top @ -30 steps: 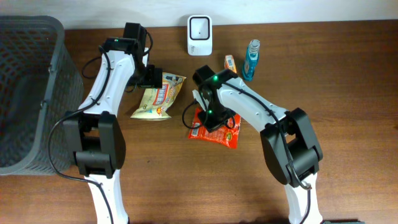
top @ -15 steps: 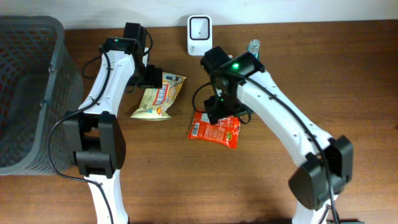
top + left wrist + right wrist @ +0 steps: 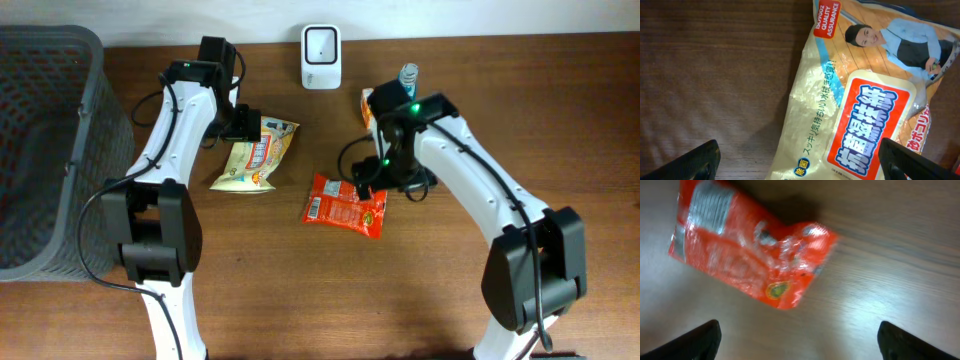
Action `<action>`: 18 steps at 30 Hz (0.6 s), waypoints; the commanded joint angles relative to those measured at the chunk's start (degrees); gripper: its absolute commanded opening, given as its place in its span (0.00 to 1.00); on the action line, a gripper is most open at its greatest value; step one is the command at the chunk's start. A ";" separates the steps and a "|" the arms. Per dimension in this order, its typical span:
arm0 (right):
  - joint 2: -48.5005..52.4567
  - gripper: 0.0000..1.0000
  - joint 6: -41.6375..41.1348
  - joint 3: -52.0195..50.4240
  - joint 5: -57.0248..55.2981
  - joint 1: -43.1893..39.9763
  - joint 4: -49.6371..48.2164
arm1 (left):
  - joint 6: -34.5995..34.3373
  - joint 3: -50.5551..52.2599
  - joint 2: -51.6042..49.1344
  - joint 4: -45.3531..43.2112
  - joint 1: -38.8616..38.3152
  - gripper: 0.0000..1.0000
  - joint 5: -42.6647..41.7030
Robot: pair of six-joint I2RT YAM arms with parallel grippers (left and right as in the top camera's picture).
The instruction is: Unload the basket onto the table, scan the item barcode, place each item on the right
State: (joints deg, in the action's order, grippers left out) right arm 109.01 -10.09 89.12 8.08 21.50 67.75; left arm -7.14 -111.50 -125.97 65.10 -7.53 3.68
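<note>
Left gripper (image 3: 800,167): jaws wide, empty, hovering over cream plastic snack bag (image 3: 860,100). White box scanner (image 3: 321,57) at far edge of brown wooden table (image 3: 300,300). Flat red foil packet (image 3: 345,205) lies mid-table, white label up. Right gripper (image 3: 800,345) wide, empty, just right of it. Best to pinch a corner and keep the label exposed.

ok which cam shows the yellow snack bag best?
Left wrist: the yellow snack bag fills much of the frame, sharp, with readable print, though its edges are cropped. Overhead shows most of the bag, but small. Right wrist shows none of it, only the red packet, blurred.
</note>
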 commanded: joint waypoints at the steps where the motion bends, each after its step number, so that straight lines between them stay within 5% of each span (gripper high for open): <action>1: -0.52 0.99 2.49 -6.05 8.22 -0.17 -6.64 | 0.31 -0.90 -0.24 0.04 0.20 0.99 0.46; 6: -0.48 0.99 2.27 -12.07 6.21 -0.22 -15.23 | 0.31 -0.90 -0.24 0.04 0.20 0.99 0.46; 18: 2.05 0.99 0.63 -13.22 7.08 -4.37 -16.65 | 0.31 -0.90 -0.24 0.04 0.20 0.99 0.46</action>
State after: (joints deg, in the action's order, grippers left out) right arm 110.24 -8.93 76.53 12.84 18.98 51.48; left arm -7.14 -111.50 -125.97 65.10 -7.53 3.68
